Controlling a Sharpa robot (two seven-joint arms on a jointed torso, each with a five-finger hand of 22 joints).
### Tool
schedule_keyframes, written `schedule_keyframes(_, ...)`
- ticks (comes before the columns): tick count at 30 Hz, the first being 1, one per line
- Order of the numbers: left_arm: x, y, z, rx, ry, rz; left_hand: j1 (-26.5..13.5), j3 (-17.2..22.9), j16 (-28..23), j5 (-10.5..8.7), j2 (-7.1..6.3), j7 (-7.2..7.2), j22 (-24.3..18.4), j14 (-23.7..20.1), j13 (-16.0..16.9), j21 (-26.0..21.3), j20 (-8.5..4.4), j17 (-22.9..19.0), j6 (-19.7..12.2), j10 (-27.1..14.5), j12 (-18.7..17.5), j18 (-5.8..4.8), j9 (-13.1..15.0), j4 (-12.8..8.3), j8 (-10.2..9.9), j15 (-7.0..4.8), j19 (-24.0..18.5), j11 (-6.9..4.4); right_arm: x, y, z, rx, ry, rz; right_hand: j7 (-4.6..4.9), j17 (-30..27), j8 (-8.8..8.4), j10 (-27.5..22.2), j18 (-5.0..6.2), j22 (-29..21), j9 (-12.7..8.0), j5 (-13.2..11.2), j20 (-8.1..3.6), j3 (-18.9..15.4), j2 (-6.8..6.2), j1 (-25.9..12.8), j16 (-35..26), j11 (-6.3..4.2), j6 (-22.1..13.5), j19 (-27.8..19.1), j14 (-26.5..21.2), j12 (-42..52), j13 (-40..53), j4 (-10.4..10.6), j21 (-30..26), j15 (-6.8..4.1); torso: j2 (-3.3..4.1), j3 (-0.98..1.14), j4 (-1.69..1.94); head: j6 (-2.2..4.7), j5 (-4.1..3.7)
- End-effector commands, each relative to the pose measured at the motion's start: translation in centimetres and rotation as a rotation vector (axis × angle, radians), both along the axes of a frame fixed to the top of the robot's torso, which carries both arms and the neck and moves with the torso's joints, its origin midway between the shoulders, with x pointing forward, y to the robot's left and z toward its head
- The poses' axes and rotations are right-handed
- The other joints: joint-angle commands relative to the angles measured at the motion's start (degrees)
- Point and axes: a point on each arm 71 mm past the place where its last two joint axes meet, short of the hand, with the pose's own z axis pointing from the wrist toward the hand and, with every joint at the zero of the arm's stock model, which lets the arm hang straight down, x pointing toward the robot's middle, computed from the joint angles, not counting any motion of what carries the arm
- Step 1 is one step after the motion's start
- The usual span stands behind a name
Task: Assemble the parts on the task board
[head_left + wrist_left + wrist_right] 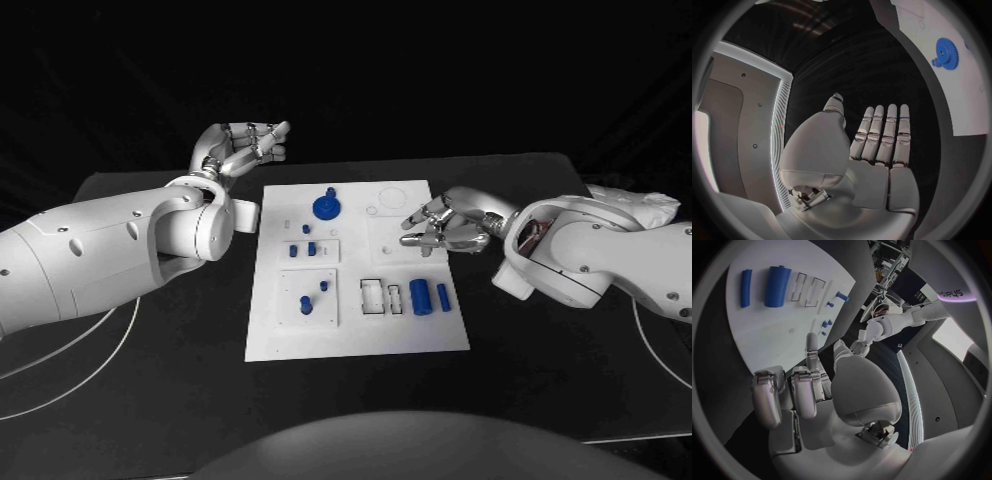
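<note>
**Blue parts spread on the white board, one hand over it, one off it**

The white rectangular task board point(358, 330) is seen at the centre of the black table point(577, 370). A blue round gear point(329, 207) is seated towards the board's 12 o'clock edge. Small blue pegs point(303, 248) are stood in a recessed square left of centre, and more blue pegs point(307, 302) in the square at 7 o'clock. A thick blue cylinder point(420, 296) and a thin blue bar point(444, 296) are laid at 4 o'clock, beside two empty rectangular slots point(372, 297).

The right hand point(441, 228) is held over the board's 2 o'clock area, fingers curled in with nothing visibly gripped. The left hand point(248, 145) is raised off the board at 11 o'clock, fingers straight, nothing held.
</note>
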Motion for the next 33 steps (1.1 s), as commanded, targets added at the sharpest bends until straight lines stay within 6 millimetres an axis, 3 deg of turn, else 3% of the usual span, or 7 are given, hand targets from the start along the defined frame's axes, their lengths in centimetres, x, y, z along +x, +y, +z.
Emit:
schedule_keyframes(1, 0.0, -0.4, -0.1, -0.01, 0.001, -0.024, -0.2, 0.3, 0.3, 0.19, 0.52, -0.01, -0.1, -0.5, 0.0, -0.1, 0.13, -0.1, -0.4, -0.3, 0.2, 0.6, 0.1, 0.0, 0.3, -0.01, 0.3, -0.04, -0.8, -1.0, -0.9, -0.088, 0.136, -0.048, -0.53, 15.1, 1.2, -7.7, -0.39, 15.1, 0.4, 1.9, -0.3, -2.1, 0.88, -1.9, 0.2, -0.49, -1.9, 6.0, 6.0, 26.0, 25.2, -0.2, 0.3, -0.45, -0.18, -0.11, -0.13, 0.0, -1.35)
schedule_keyframes(5, 0.1, -0.7, -0.1, -0.01, 0.003, -0.028, -0.2, 0.3, 0.3, 0.19, 0.52, -0.01, -0.1, -0.5, 0.0, -0.1, 0.13, -0.1, -0.4, -0.3, 0.2, 0.6, 0.1, 0.0, 0.3, -0.01, 0.3, -0.04, -1.4, -2.1, -1.1, -0.127, 0.184, -0.083, -0.68, 15.1, 3.33, 14.3, -0.39, 15.1, 1.1, 2.6, -0.72, -4.3, -0.34, -3.1, 0.2, -0.46, -3.1, 6.0, 6.0, 54.2, 60.5, -0.3, 0.3, -0.38, -0.24, -0.33, -0.02, 0.0, -2.29)
schedule_keyframes(8, 0.1, -0.9, -0.2, -0.01, 0.003, -0.029, -0.2, 0.3, 0.3, 0.19, 0.52, -0.01, -0.1, -0.5, 0.0, -0.1, 0.13, -0.1, -0.4, -0.3, 0.2, 0.6, 0.1, 0.0, 0.3, -0.01, 0.3, -0.04, -1.8, -2.8, -1.2, -0.155, 0.212, -0.116, -0.63, 15.1, 6.0, 27.0, -0.39, 15.1, 2.5, 6.5, -0.39, -5.2, -0.73, -4.3, 0.2, -0.57, -1.7, 6.0, 6.0, 59.7, 69.6, -0.4, 0.3, -0.6, -0.22, -0.29, -0.22, 0.0, -2.72)
schedule_keyframes(11, 0.2, -1.0, -0.2, -0.009, 0.004, -0.03, -0.2, 0.3, 0.3, 0.19, 0.52, -0.01, -0.1, -0.5, 0.0, -0.1, 0.13, -0.1, -0.4, -0.3, 0.2, 0.6, 0.1, 0.0, 0.3, -0.01, 0.3, -0.04, -2.0, -3.2, -1.5, -0.187, 0.233, -0.136, -0.61, 15.1, 9.01, 27.0, -0.39, 15.1, 4.6, 9.5, -0.09, -5.9, -1.1, -5.7, 0.2, -0.08, -1.3, 6.0, 6.0, 59.7, 69.6, -0.5, 0.3, -0.43, -0.27, -0.45, -0.25, 0.0, -2.93)
schedule_keyframes(16, 0.2, -1.1, -0.2, -0.01, 0.004, -0.033, -0.2, 0.3, 0.3, 0.19, 0.52, -0.01, -0.1, -0.5, 0.0, -0.1, 0.13, -0.1, -0.4, -0.3, 0.2, 0.6, 0.1, 0.0, 0.3, -0.01, 0.3, -0.04, -2.5, -3.4, -1.8, -0.246, 0.263, -0.142, -0.54, 15.1, 16.15, 27.0, -0.39, 15.1, 10.1, 12.6, 0.44, -6.0, -1.53, -6.4, 0.2, 0.44, 1.5, 6.0, 6.0, 59.7, 69.6, -1.3, 0.3, 0.22, -0.27, -0.29, -0.23, 0.0, -3.33)
schedule_keyframes(22, 0.2, -1.0, -0.2, -0.01, 0.004, -0.033, -0.2, 0.3, 0.3, 0.19, 0.52, -0.01, -0.1, -0.5, 0.0, -0.1, 0.13, -0.1, -0.4, -0.3, 0.2, 0.6, 0.1, 0.0, 0.3, -0.01, 0.3, -0.04, -3.0, -2.6, -2.1, -0.32, 0.262, -0.129, -1.44, 15.1, 22.94, 27.0, -0.39, 15.1, 17.4, 14.4, -0.15, -4.4, -2.28, -7.0, 0.2, -0.45, 2.7, 6.0, 6.0, 59.7, 69.6, -3.0, 0.3, -0.44, -0.24, -0.26, -0.26, 0.0, -3.7)
schedule_keyframes(33, 0.2, -0.8, -0.2, -0.011, 0.005, -0.034, -0.2, 0.3, 0.4, 0.2, 0.64, 0.0, -0.2, -0.5, 0.0, -0.1, 0.14, -0.2, -0.5, -0.3, 0.3, 0.6, 0.1, 0.0, 0.3, 0.0, 0.3, -0.03, -3.1, -0.9, -2.8, -0.354, 0.25, -0.114, -2.74, 15.1, 24.16, 27.0, -0.39, 15.1, 20.3, 15.4, -1.31, -2.7, -2.84, -7.1, 0.2, -1.58, 4.6, 6.0, 6.0, 59.7, 69.6, -4.1, 0.3, -1.79, -0.28, -0.31, -0.2, 0.0, -4.0)
